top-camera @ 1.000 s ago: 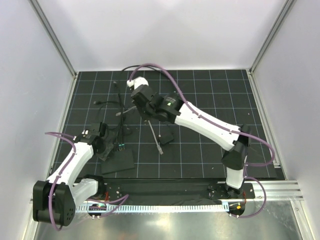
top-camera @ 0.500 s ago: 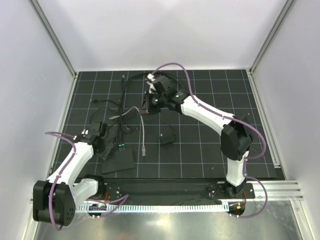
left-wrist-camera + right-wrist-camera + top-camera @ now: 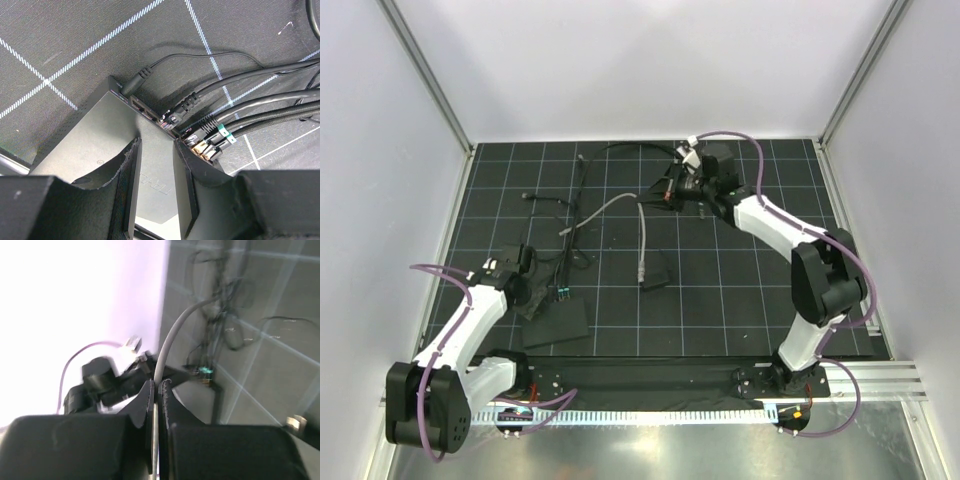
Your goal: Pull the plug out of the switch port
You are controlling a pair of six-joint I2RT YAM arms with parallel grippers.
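Note:
The switch (image 3: 558,322) is a flat black box at the front left. My left gripper (image 3: 514,270) stands over it. In the left wrist view its jaws (image 3: 155,145) are partly open above the box's top (image 3: 100,130), with nothing clamped between them. The port edge shows empty sockets (image 3: 142,107) beside several plugged cables (image 3: 205,142). My right gripper (image 3: 667,192), at the back of the mat, is shut on a grey cable (image 3: 620,200) (image 3: 172,335). That cable's clear plug (image 3: 642,270) hangs free, well away from the switch port.
A small black square block (image 3: 658,274) lies mid-mat next to the free plug. Black cables (image 3: 570,200) run from the switch toward the back left. White walls close in three sides, and a black rail (image 3: 640,375) spans the front edge.
My right gripper has swung right and toward the back with the grey cable, dragging its free plug along the mat. The left arm and the switch have stayed put.

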